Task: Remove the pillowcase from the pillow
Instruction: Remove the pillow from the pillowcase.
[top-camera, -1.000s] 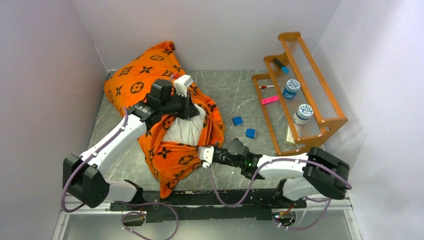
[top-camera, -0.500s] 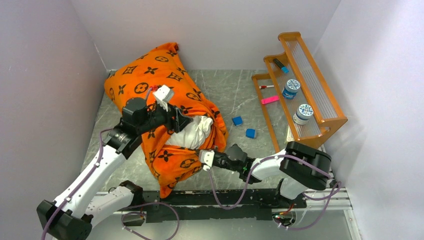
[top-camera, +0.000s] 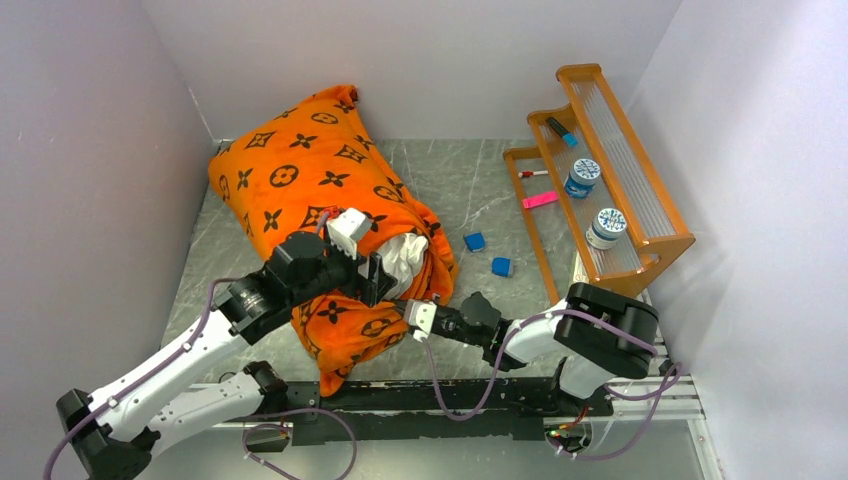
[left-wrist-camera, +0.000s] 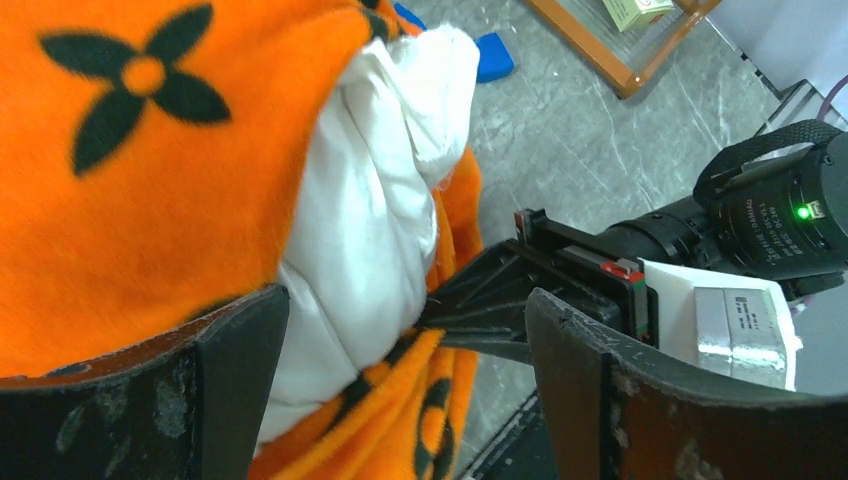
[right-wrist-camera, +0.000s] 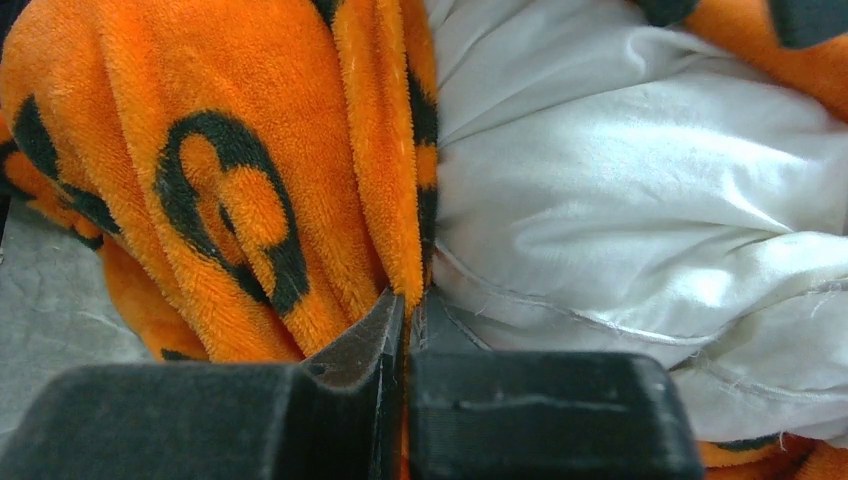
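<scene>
The orange pillowcase with dark motifs lies slanted across the table's left half. The white pillow bulges out of its opening at the near right end. My left gripper hovers open at that opening. In the left wrist view its jaws stand wide apart, with white pillow and orange pillowcase edge in the gap. My right gripper is shut on the pillowcase's edge, right beside the white pillow. Its fingertips pinch the orange fabric.
An orange two-step rack stands at the right with two jars, a marker and a pink piece. Two blue blocks lie on the grey table between pillow and rack. Walls close in left, back and right.
My left gripper has opened and drawn back toward the near edge, from the top of the opening to its lower side. The right gripper stays shut on the pillowcase edge.
</scene>
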